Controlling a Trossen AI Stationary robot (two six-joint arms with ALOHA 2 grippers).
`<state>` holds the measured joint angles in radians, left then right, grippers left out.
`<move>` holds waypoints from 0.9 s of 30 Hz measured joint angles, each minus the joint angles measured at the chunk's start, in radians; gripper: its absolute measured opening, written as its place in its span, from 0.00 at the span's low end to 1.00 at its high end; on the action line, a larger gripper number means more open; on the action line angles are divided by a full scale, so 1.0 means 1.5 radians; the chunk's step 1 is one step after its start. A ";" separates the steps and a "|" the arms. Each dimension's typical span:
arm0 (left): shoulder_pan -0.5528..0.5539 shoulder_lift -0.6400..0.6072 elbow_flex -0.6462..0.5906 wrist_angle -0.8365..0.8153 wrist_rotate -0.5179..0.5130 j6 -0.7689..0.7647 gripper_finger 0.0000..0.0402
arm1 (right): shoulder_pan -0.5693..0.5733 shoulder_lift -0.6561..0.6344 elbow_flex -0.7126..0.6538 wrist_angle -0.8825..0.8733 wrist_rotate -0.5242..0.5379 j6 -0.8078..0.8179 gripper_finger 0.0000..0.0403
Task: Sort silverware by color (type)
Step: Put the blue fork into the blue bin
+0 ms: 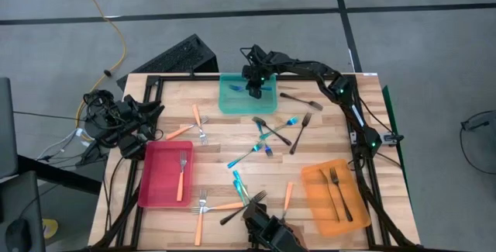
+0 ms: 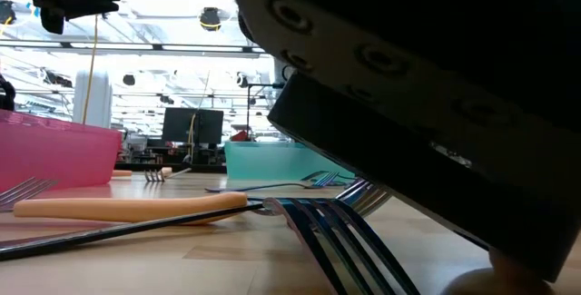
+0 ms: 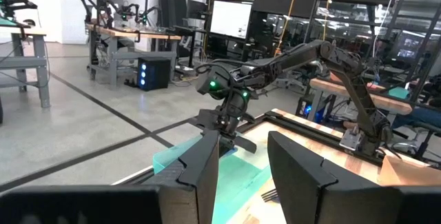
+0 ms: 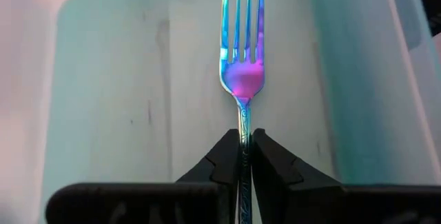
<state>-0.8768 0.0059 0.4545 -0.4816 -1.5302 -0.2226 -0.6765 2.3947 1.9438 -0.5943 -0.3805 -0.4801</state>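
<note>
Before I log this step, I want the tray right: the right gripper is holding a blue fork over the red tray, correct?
Not quite. The right gripper does pinch the blue fork, but over the teal tray, not the red one. The high view shows it at the table's far edge; the right wrist view shows teal beneath the fork.

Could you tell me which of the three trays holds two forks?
The orange tray, near the right arm's side: two dark forks lie in it; the others show one each.

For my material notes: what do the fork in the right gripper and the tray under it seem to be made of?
The blue fork looks like polished metal with an iridescent coating, given its blue-to-purple sheen. The teal tray appears to be matte translucent plastic, as wood grain shows through it. The right gripper pinches the fork's handle.
</note>
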 joint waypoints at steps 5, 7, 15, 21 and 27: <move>0.000 0.000 0.000 0.000 0.000 0.000 0.28 | 0.000 0.000 0.000 0.000 0.000 0.000 0.15; 0.000 0.000 0.000 0.000 0.000 0.000 0.28 | 0.000 0.000 0.000 0.000 0.001 0.000 0.15; 0.000 0.000 0.000 0.000 0.000 0.000 0.28 | 0.000 0.000 0.000 0.000 0.001 0.001 0.16; 0.000 0.000 0.000 0.000 0.000 0.000 0.28 | 0.000 0.000 0.000 0.000 0.002 0.001 0.16; 0.000 0.000 0.000 0.000 0.000 -0.001 0.28 | 0.001 -0.002 0.000 -0.001 0.011 0.001 0.16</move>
<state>-0.8768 0.0059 0.4545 -0.4816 -1.5296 -0.2237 -0.6746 2.3918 1.9435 -0.5961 -0.3634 -0.4787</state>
